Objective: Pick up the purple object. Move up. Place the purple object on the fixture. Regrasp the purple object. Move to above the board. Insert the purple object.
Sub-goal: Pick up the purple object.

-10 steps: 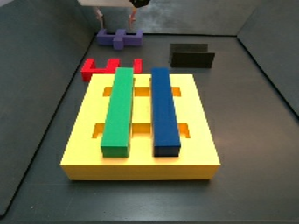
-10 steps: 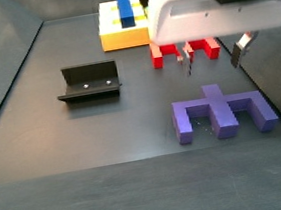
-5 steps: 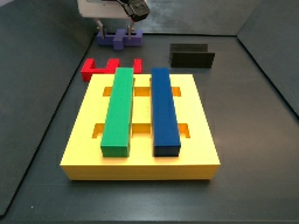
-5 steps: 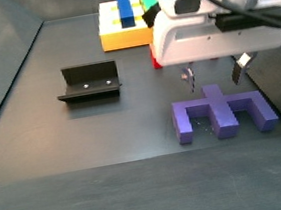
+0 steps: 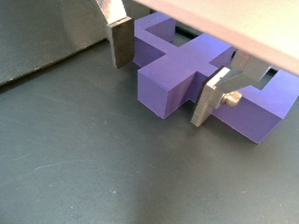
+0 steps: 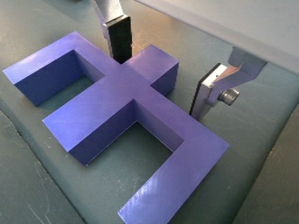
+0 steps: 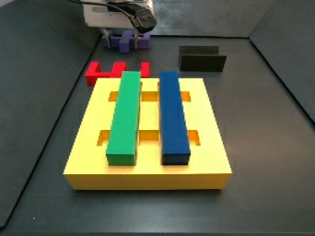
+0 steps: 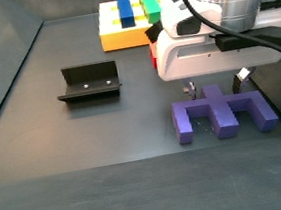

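Note:
The purple object (image 8: 219, 115) lies flat on the dark floor, a pronged cross shape, and shows in both wrist views (image 5: 187, 74) (image 6: 111, 101). In a side view it shows small at the back (image 7: 128, 41). My gripper (image 8: 218, 86) is low over it and open. Its silver fingers (image 5: 118, 48) stand on either side of the object's short middle arm, with a gap on each side (image 6: 163, 74). The black fixture (image 8: 88, 82) (image 7: 204, 59) stands apart, with nothing in it. The yellow board (image 7: 147, 171) (image 8: 121, 38) carries a green bar (image 7: 123, 112) and a blue bar (image 7: 175, 115).
A red pronged block (image 7: 116, 70) lies between the purple object and the board; in a side view it is mostly hidden behind my gripper body (image 8: 156, 52). Dark walls enclose the floor on both sides.
My gripper has come down over the purple object, from higher above it to straddling the object's middle arm. The object itself has not moved.

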